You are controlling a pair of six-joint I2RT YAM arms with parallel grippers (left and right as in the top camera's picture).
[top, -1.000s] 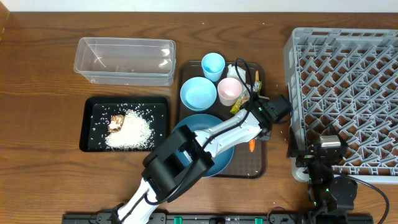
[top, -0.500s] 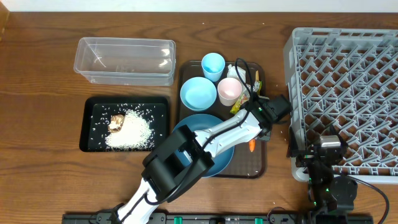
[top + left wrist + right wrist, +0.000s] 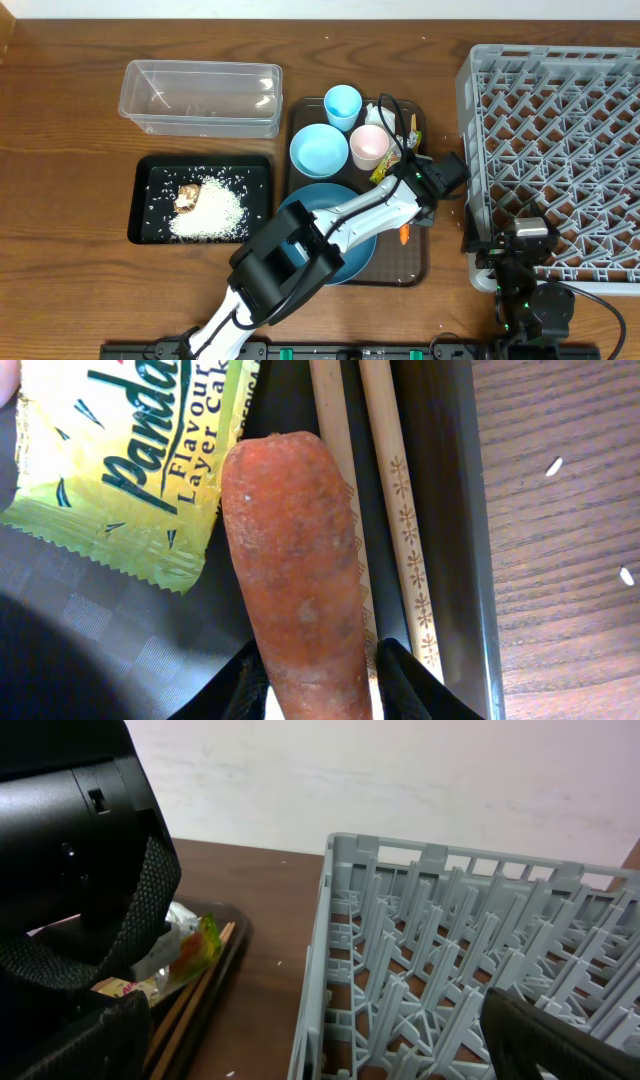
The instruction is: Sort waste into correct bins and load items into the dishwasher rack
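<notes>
**Left gripper part open around carrot at brown tray's right edge**

The left gripper (image 3: 318, 698) was part open around the carrot (image 3: 295, 560), one black finger at each side of its narrower end. The carrot's long axis ran from near to far, parallel with the brown tray's (image 3: 400, 268) right edge. Its broad, blunt end pointed towards the tray's far edge and the wrapper (image 3: 120, 455). From overhead only a sliver of orange showed by that right edge, and the left arm hid the remainder.

The chopsticks (image 3: 385, 480) lay side by side along the same edge, on the same axis as the carrot. In the wrist view the carrot overlapped the inner stick. Whether it rested on that stick or lay beside it could not be told. The wrapper lay flat, just beside the blunt end on the side away from the tray's edge.

On the rest of the brown tray, the plate (image 3: 300, 208) filled the near left corner under the arm. The bowl (image 3: 319, 150) stood behind it, with the pink cup (image 3: 368, 146) beside the bowl and the blue cup (image 3: 342, 103) at the far edge.

Towards the tabletop's left edge, the black tray (image 3: 150, 170) carried rice (image 3: 212, 212) and a brown lump (image 3: 186, 198). The tub (image 3: 200, 97) stood behind it.

The right gripper (image 3: 520, 236) hung at the rack's (image 3: 560, 100) near left corner with its fingers spread wide and nothing between them.
</notes>
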